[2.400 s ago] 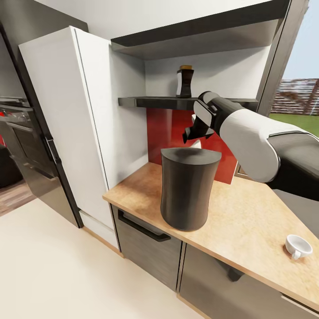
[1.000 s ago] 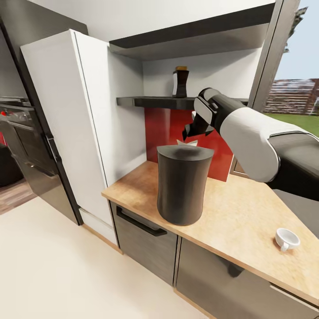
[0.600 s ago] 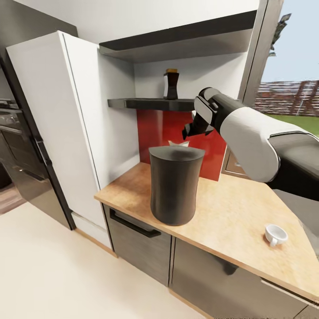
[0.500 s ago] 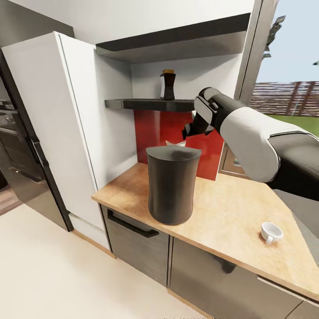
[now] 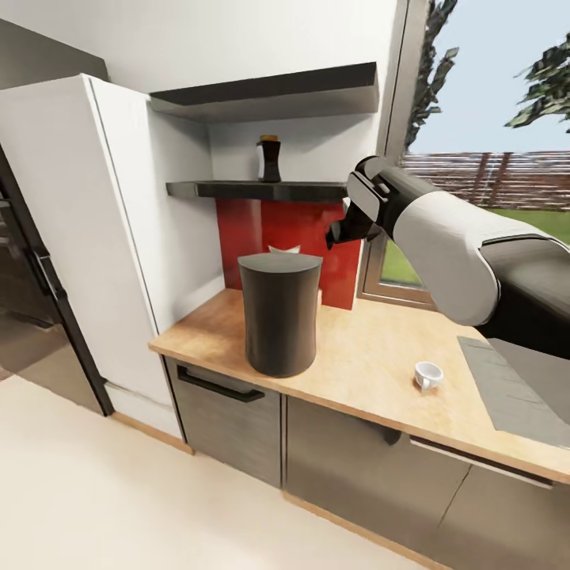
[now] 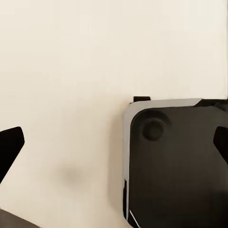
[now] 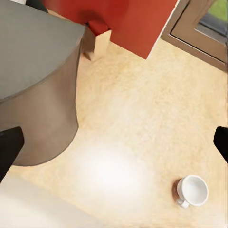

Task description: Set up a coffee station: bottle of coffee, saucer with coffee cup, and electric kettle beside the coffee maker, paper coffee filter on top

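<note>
The right gripper [image 5: 342,234] is seen end-on in the head view, so the spread of its jaws cannot be judged there. In the right wrist view only two dark fingertips [image 7: 9,151] are caught at the picture's edges. A white pointed shape [image 5: 283,250] is mostly hidden behind the coffee maker [image 5: 279,314], and what it is cannot be told. The label of the bottle of coffee [image 5: 268,159] is too small to be read. The grey mat [image 5: 511,391] is partly covered by the right arm and cut off by the frame
</note>
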